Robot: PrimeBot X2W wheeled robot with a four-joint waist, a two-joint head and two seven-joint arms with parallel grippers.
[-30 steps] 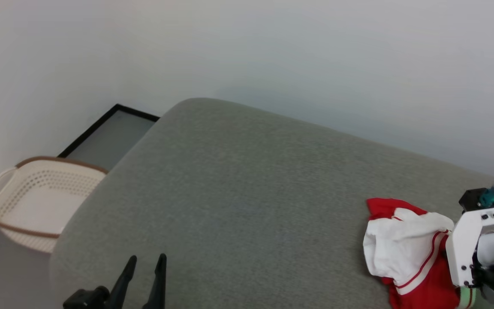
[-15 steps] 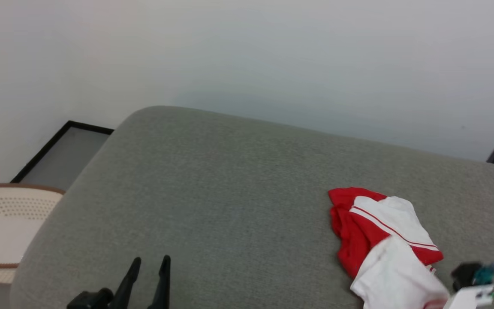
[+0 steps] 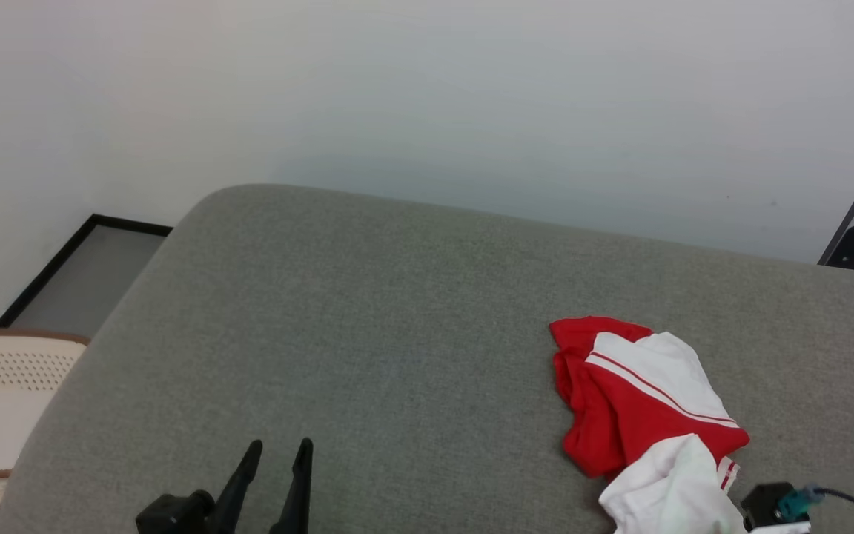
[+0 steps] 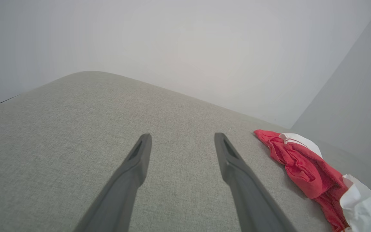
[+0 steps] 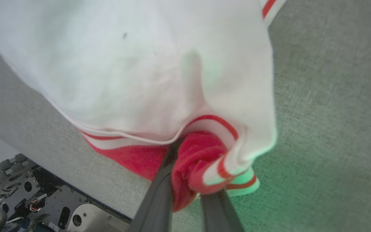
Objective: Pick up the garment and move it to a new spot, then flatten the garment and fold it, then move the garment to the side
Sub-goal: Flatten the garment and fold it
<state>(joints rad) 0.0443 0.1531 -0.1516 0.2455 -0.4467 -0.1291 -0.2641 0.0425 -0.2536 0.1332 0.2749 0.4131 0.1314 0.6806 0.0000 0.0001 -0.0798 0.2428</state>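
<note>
— My right pincer [image 5: 192, 167]?
— It pinches a red bunch of the shirt [image 5: 134, 64]; white cloth spreads past its tips.
— My left pincer [image 4: 183, 141]?
— Spread wide, empty. The shirt lies well off to its right.

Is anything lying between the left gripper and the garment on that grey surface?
Nothing visible: bare grey surface lies between the open left gripper and the garment, part of which is bunched between the right gripper's fingers.

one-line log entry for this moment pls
left gripper: open, empty | right gripper: pinching garment | garment: crumpled on grey cushion
</note>
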